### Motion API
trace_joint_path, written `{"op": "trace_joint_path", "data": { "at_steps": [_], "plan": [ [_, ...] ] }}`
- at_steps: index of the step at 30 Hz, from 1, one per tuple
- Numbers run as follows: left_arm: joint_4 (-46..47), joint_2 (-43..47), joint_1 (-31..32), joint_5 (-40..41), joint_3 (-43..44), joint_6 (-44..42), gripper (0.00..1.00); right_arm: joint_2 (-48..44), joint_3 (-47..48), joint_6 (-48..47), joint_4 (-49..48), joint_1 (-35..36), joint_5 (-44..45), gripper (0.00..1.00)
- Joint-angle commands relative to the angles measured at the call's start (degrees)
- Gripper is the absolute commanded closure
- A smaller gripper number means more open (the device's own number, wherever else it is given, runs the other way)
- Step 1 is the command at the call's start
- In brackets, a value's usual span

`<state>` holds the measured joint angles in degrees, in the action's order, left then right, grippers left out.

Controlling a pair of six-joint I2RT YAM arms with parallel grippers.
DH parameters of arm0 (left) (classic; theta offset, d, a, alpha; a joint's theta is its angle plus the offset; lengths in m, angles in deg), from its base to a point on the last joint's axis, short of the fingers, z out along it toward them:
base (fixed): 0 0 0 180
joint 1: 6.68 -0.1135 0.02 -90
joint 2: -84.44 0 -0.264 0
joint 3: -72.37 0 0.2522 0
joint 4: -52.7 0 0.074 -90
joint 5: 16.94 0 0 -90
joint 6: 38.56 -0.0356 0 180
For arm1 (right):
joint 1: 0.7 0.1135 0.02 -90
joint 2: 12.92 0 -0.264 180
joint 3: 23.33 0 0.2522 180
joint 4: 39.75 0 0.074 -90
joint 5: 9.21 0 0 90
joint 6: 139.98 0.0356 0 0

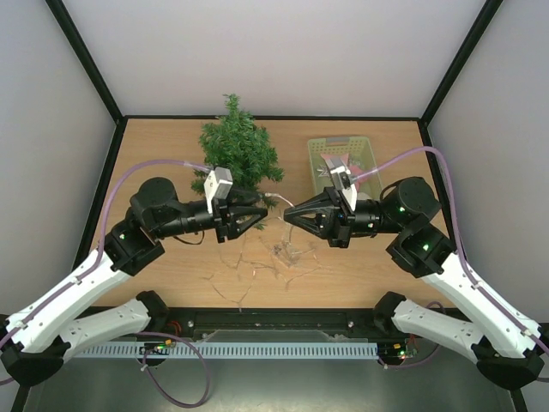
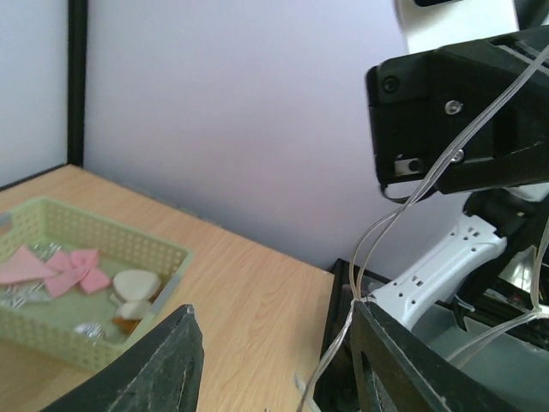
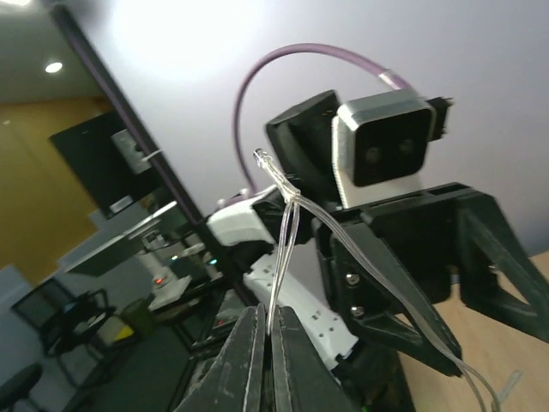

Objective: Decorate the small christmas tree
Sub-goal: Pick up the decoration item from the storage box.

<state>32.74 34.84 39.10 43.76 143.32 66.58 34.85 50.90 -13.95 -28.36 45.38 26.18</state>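
The decorating has hardly begun. The small christmas tree (image 1: 238, 150) stands at the back of the worktop (image 1: 154, 154), left of centre, and no ornament or strand shows on its dark green branches in the overhead view.

The job in hand looks like the clear wire string (image 1: 257, 257), probably a light garland. Most of it lies in loose loops on the wood in front of the tree, and one stretch is lifted between the two arms. The right gripper (image 3: 268, 318) is closed tight on a couple of strands, which rise from its tips and arc over toward the other arm. The left gripper (image 2: 274, 335) faces it nose to nose with its jaws about half apart. The strands run past its right finger, but nothing looks pinched between the jaws.

Beside the tree, on its right, the pale green basket (image 1: 314, 154) holds pink bows (image 2: 64, 266) and a few other small pieces — none has reached the tree.

What remains, by my reading, is nearly everything — carrying the string to the tree, winding it round the branches, then hanging the basket's pieces.
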Motion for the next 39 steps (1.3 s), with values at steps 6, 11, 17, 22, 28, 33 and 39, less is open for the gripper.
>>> {"op": "trace_joint_path", "data": {
  "at_steps": [6,11,17,22,28,33,39],
  "plan": [
    [10.7,-0.8,1.6,-6.5,-3.4,-6.5,0.5,1.4,0.3,8.2,-15.4,0.5,-11.4,0.98],
    [14.1,-4.2,2.3,-11.2,-6.3,-11.4,0.45,1.2,0.9,7.4,-16.0,0.5,-11.8,0.98],
    [16.4,-8.0,3.8,-14.9,-6.4,-11.3,0.42,1.0,1.5,6.8,-15.9,0.5,-12.4,0.98],
    [15.3,-8.7,4.9,-15.8,-6.4,-11.8,0.5,0.8,1.3,6.2,-15.8,0.5,-12.5,0.98],
    [11.9,-6.5,5.2,-14.1,-7.1,-12.2,0.5,0.7,1.2,3.6,-13.1,0.5,-11.5,0.98],
    [10.6,-4.0,5.1,-13.6,-7.4,-11.2,0.45,0.7,1.0,2.8,-12.5,0.5,-11.9,0.98],
    [9.8,-3.2,5.2,-14.5,-8.1,-11.4,0.41,0.5,1.3,1.8,-12.0,0.5,-11.8,0.98]
  ]
}}
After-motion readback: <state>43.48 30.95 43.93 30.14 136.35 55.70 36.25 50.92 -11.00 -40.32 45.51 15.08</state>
